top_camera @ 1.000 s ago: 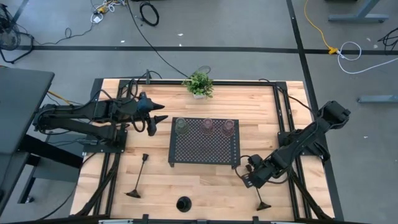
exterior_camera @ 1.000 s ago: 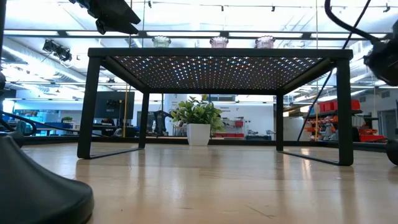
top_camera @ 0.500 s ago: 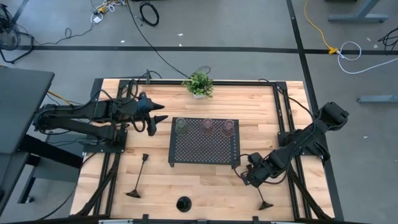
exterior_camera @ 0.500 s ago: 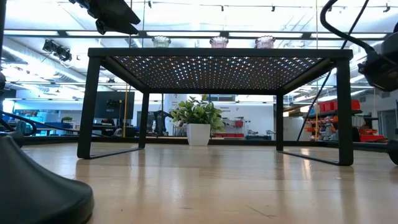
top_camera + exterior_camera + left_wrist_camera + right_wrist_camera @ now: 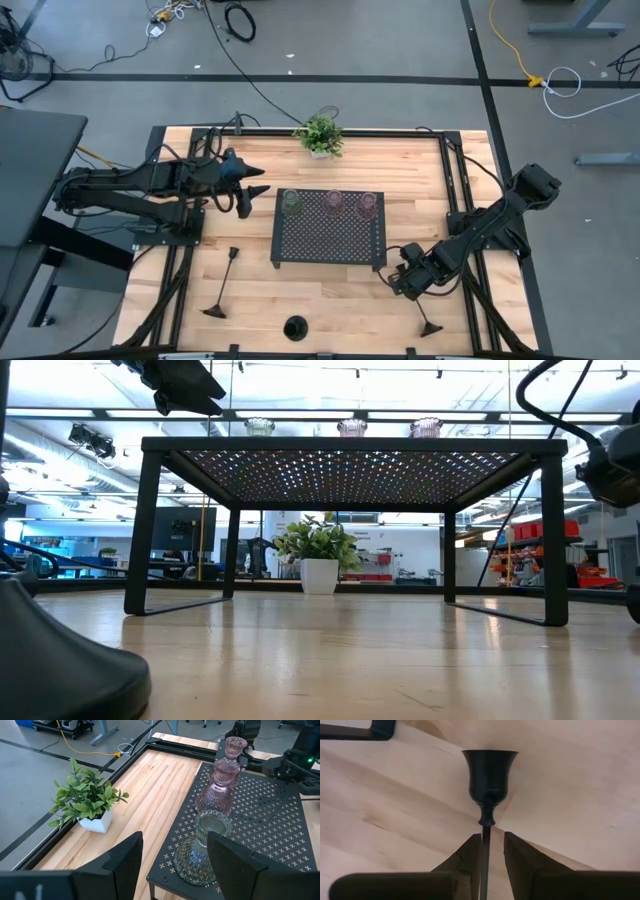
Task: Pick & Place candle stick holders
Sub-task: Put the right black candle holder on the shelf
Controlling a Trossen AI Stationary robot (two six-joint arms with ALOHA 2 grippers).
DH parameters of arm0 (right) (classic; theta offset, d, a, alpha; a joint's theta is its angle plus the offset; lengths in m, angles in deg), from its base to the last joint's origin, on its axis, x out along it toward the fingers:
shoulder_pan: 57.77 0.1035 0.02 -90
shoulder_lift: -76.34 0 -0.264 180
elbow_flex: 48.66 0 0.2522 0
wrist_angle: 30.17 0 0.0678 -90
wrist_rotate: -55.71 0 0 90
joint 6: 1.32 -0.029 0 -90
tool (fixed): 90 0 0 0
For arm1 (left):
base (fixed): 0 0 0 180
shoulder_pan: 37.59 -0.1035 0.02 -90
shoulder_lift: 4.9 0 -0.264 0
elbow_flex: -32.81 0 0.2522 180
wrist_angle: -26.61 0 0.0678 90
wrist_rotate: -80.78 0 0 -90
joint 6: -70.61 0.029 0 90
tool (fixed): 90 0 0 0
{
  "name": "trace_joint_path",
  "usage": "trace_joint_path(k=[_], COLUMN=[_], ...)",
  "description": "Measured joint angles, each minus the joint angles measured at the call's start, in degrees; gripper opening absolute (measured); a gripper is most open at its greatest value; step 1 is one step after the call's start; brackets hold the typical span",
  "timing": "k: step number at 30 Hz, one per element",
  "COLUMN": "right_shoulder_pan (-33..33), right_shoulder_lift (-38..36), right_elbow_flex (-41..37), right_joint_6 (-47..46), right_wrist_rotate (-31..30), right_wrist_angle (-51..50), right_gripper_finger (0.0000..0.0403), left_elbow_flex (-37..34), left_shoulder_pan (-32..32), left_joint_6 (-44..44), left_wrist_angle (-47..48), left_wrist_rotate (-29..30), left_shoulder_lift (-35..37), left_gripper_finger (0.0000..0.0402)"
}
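Right gripper (image 5: 493,851): jaws nearly shut around thin stem of black candle stick holder (image 5: 489,780). Left gripper (image 5: 172,860): jaws wide apart, empty.

High view: straight down over whole wooden table (image 5: 330,290).
Low view: tabletop height, level beneath black perforated rectangular tray (image 5: 350,452).
Left wrist view: close, ahead of fingers, onto same tray (image 5: 270,815).
Right wrist view: very close to tabletop.

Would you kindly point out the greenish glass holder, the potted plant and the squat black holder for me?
greenish glass holder (image 5: 202,851): left wrist view, on its ribbed body.
potted plant (image 5: 320,133): high view, on its leaves.
squat black holder (image 5: 295,327): high view, on its top.
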Motion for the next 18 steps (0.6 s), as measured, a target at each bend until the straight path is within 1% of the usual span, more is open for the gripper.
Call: trace_joint_path(k=[6,11,15,18], right_shoulder_pan=[0.0,0.0,0.0,0.0], right_shoulder_lift=[0.9,4.8,8.0,8.6], right_elbow_flex=[0.0,0.0,0.3,0.4], right_joint_6=[-0.4,1.5,2.2,2.8], right_wrist_rotate=[0.0,1.8,3.4,3.5], right_wrist_angle=[0.3,3.9,3.7,3.3], right_gripper_finger=[0.0080,0.0080,0.0079,0.0072], left_elbow_flex=[0.0,0.0,0.0,0.0], left_shoulder_pan=[0.0,0.0,0.0,0.0], left_joint_6=[0.0,0.0,0.0,0.0], left_wrist_angle=[0.0,0.0,0.1,0.1], left_wrist_rotate=[0.0,0.0,0.0,0.0], left_shoulder_lift=[0.0,0.0,0.0,0.0], left_gripper_finger=[0.0225,0.0225,0.0225,0.0225])
